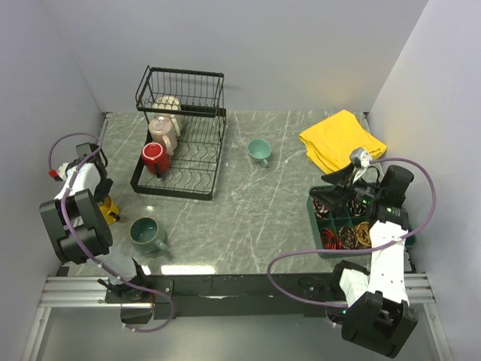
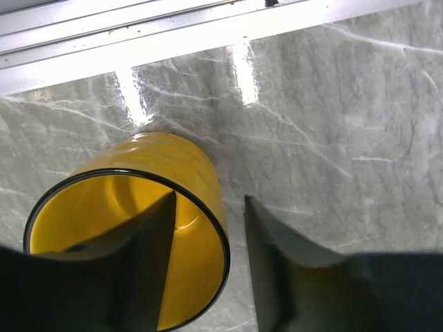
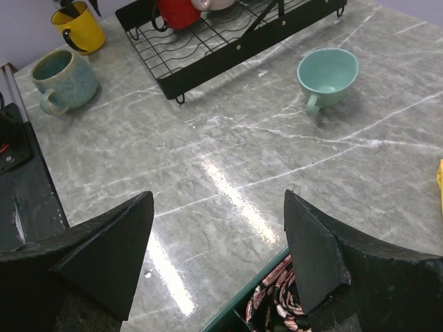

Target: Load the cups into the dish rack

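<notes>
Marble table (image 2: 332, 104); left wrist alone shows left claw (image 2: 209, 202) straddling yellow mug (image 2: 166, 159) rim.

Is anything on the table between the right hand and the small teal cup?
Nothing. In the right wrist view, only bare marble tabletop stretches from the right hand to the teal cup.

We log: black dish rack (image 1: 201, 167) | red mug (image 1: 155, 157), beige mug (image 1: 162, 133), cream mug (image 1: 169, 105) inside | teal mug (image 1: 259, 150) upright, right of it | grey-green mug (image 1: 146, 233), yellow mug (image 2: 159, 162) near-left
</notes>
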Robot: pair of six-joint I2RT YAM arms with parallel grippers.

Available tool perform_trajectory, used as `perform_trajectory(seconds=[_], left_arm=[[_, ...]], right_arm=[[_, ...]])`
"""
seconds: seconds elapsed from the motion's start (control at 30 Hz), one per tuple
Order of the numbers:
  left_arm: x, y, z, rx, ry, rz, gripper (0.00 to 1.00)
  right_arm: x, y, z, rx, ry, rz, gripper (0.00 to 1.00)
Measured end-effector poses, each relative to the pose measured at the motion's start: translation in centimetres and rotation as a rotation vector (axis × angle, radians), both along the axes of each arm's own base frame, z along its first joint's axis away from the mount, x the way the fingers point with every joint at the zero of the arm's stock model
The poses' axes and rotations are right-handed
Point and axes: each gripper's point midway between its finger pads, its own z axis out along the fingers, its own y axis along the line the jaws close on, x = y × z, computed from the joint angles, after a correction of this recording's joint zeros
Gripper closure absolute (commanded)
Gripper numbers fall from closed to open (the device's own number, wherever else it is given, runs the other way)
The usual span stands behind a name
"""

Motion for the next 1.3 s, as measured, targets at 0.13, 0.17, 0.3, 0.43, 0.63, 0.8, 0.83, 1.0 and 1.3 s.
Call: perform_trajectory(seconds=[0.13,0.17,0.3,0.43,0.63,0.8,0.83,1.0,1.3], left_arm=[[-0.1,0.3,0.0,0.014,0.004,0.006,0.72],[-0.2,0.3,-0.1,0.017,0.006,0.007,0.73],[-0.4,0.4,-0.5,0.026,0.011,-0.001,0.72],[-0.3,0.4,-0.5,0.022,0.002,-0.010,0.84],[-0.5,0.2,0.7,0.028,-0.021,-0.059,0.99],[-0.7,0.3,7.7,0.134,-0.191,-0.098,0.99],[-0.8,0.3,9.6,0.163,-0.243,-0.103,0.99],[-1.7,-1.2,17.8,0.253,-0.498,-0.164,0.99],[0.8,-11.1,25.6,0.019,-0.996,-0.536,0.99]], right_arm=[[-0.2,0.1,0.3,-0.004,-0.015,0.000,0.18],[-0.2,0.1,0.4,-0.005,-0.017,0.001,0.18],[-0.4,0.2,0.6,-0.005,-0.025,0.004,0.18],[-0.6,0.3,0.8,-0.005,-0.032,0.008,0.18],[-0.9,0.5,1.1,-0.004,-0.047,0.019,0.18],[-1.0,0.5,1.2,-0.003,-0.050,0.022,0.18],[-1.0,0.5,1.2,-0.003,-0.050,0.022,0.18],[-1.0,0.6,1.3,-0.001,-0.051,0.026,0.18],[-1.2,1.2,1.6,0.016,-0.001,0.086,0.18]])
